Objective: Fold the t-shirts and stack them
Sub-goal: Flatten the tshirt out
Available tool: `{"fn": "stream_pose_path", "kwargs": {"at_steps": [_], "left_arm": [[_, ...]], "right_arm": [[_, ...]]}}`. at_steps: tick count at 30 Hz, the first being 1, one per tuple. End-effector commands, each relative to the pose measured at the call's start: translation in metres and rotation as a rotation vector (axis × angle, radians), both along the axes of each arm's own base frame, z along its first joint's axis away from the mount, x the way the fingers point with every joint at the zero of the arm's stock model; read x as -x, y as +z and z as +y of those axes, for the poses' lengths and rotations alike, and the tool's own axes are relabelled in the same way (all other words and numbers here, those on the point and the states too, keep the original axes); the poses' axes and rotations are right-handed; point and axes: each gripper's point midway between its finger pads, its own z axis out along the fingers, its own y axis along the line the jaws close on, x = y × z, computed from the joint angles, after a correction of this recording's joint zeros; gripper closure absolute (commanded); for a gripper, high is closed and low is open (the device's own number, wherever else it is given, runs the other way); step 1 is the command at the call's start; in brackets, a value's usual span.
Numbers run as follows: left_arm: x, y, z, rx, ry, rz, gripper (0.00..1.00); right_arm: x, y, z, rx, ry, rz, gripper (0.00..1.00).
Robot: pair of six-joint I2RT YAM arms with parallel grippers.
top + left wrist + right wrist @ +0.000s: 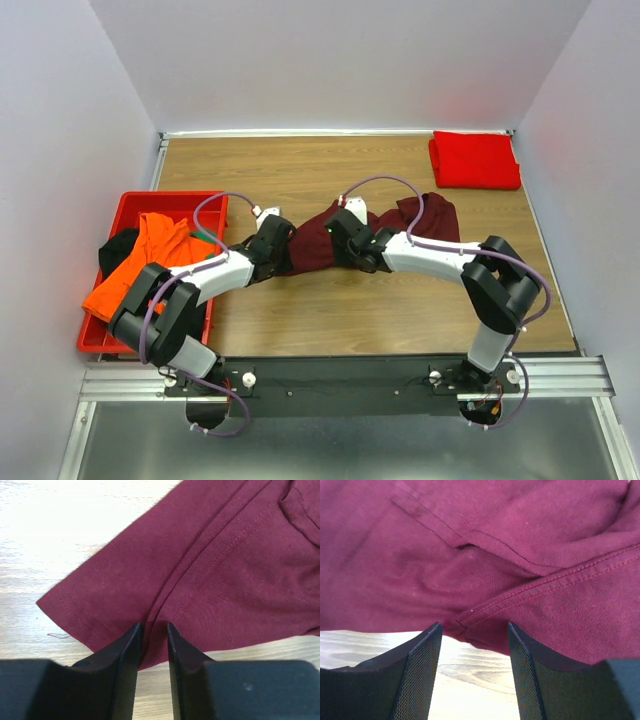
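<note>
Wrist cams showed L fingers [125, 670] nearly together astride maroon shirt [225, 580] fold (grip unclear), R fingers [420, 680] spread; overhead, arms blocked it, tray [175, 197] to left.

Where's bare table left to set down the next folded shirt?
Bare table along the back, between the tray and the folded red shirt, and the front strip before the maroon shirt. The middle and the tray are crowded.
</note>
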Motion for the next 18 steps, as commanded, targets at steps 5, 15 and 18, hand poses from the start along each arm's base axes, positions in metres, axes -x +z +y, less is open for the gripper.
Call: {"fn": "stream_pose_path", "kwargs": {"at_steps": [5,15,18], "left_arm": [[-0.003,0.008,-0.016,0.05,-0.058,-0.018,0.75],[-0.005,0.024,-0.019,0.072,-0.076,-0.051,1.0],[-0.008,0.036,-0.017,0.068,-0.065,-0.073,1.0]], "right_arm": [[-0.005,-0.016,-0.005,0.07,-0.04,-0.006,0.44],[-0.004,-0.003,-0.014,0.066,-0.059,-0.037,1.0],[-0.003,0.014,-0.02,0.05,-0.074,-0.071,0.99]]}}
